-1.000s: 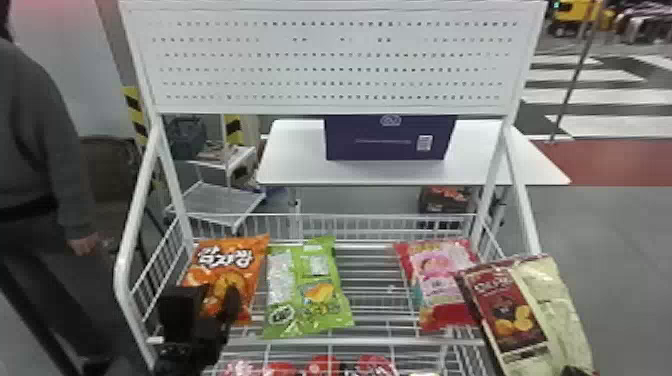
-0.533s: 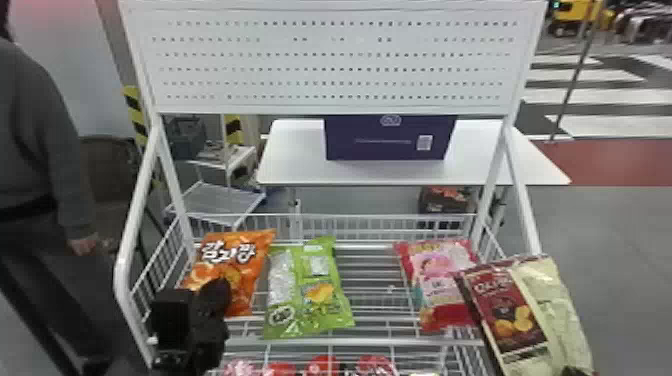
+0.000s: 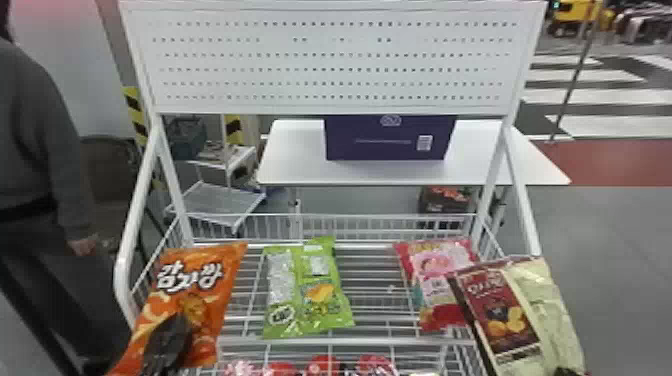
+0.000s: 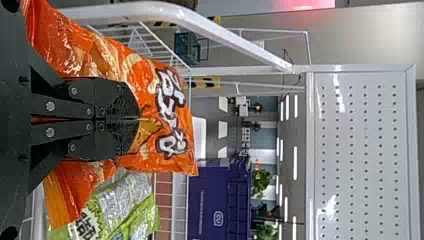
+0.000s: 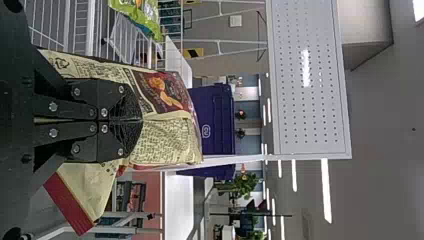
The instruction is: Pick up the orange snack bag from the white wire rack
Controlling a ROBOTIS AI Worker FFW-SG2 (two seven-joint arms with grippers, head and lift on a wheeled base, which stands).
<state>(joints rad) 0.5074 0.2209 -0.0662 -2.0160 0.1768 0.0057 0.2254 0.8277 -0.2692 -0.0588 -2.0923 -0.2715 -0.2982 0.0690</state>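
White glare on the pegboard (image 4: 361, 150)

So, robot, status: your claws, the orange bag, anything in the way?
Left gripper shut on orange bag, at left of rack. Right gripper shut on maroon bag. Green bag alongside, seemingly not blocking.

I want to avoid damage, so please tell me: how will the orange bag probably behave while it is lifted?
The orange bag is probably floppy, because its film creases around the left jaws. It may be slippery, since the film shines. For its size it is likely light, as it looks like a thin snack bag.
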